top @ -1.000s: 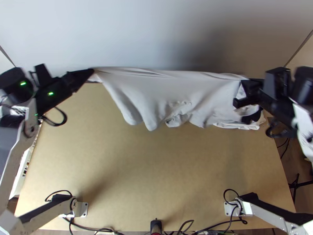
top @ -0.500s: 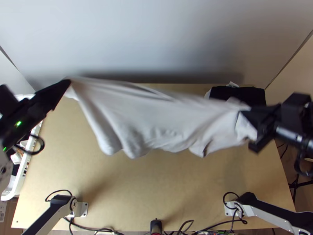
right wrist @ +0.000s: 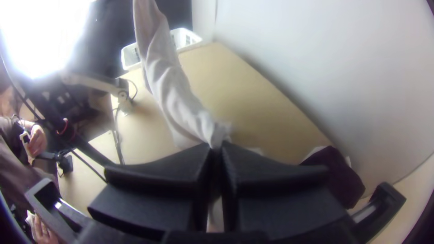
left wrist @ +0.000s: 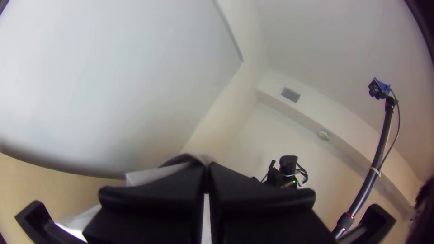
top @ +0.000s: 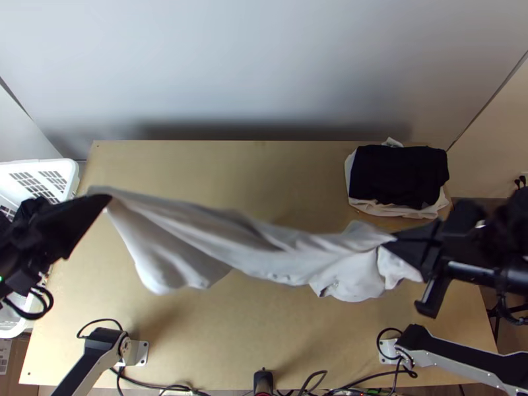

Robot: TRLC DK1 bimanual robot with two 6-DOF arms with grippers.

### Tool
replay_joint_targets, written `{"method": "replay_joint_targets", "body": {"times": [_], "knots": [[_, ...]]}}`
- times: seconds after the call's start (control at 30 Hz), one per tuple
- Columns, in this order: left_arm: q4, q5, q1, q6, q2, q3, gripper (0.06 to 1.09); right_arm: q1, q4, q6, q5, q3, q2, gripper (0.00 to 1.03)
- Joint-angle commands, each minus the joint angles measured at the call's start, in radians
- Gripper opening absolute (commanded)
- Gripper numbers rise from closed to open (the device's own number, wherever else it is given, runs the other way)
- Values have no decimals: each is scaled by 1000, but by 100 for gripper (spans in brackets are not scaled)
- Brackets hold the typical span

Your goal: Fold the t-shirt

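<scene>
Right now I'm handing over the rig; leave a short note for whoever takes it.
Left gripper: shut on one end of the white t-shirt.
Right gripper: shut on the other end.
T-shirt: hangs in creases between them over the table, not laid flat.
Far right corner: black cloth on pale cloth.
Done: both ends gripped.
Left: probably lower it, spread it, then fold.

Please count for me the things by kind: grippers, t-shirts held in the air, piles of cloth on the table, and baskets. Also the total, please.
Left gripper and right gripper: 2
White t-shirt held in the air: 1
Pile of cloth: 1
White basket: 1
Total: 5
</scene>
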Motion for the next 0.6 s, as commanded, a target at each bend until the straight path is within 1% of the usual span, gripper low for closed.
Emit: {"method": "replay_joint_targets", "body": {"times": [0.0,0.13,0.2,0.37,0.5,0.57], "knots": [[-24,59,-10,-3,-51,-40,9,132,-10,-3,-6,-65,18,3],[-23,81,-13,-11,-52,-49,9,191,-9,-17,-6,-65,49,3],[-19,84,-14,-11,-49,-50,9,194,-6,-31,-6,-39,74,3],[20,79,-8,-8,-16,-61,9,117,59,-47,-3,98,160,3],[85,74,-8,-10,29,-52,9,97,74,-58,-1,210,235,3],[117,61,-8,-11,64,-49,9,68,111,-66,-1,224,261,3]]}}
